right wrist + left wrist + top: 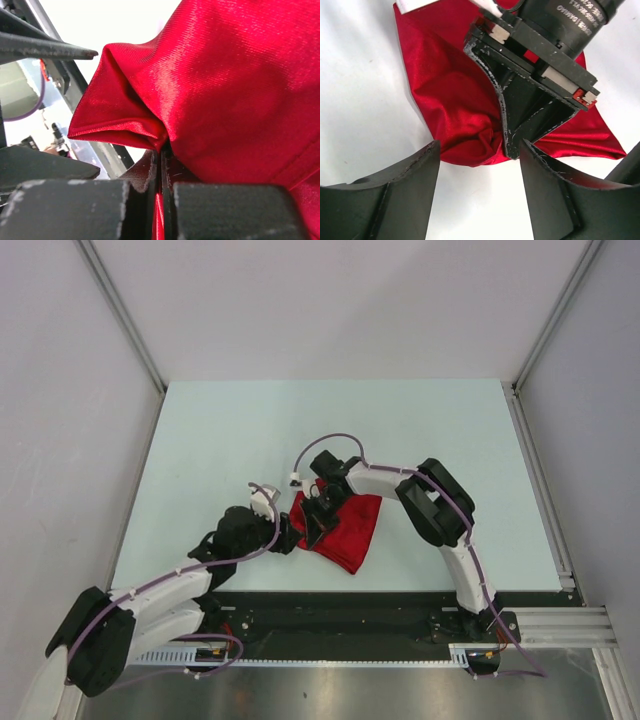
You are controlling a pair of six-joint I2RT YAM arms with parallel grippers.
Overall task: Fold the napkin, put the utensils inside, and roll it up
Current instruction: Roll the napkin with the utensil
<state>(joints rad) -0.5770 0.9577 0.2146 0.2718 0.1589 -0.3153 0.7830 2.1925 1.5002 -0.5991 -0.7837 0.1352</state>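
The red napkin [345,530] lies bunched near the front middle of the table. It fills the right wrist view [235,85] and the top of the left wrist view [455,100]. My right gripper [313,527] is shut on the napkin's left edge, with red cloth pinched between its fingertips [161,150]. In the left wrist view its fingers [520,120] point down into the cloth. My left gripper [282,533] is open just left of the napkin, its fingers [395,195] apart over bare table and holding nothing. The utensils are hidden or out of view.
The pale table [220,440] stretches behind and to both sides of the napkin. A black rail [400,610] runs along the front edge by the arm bases. Grey walls close in the sides and back.
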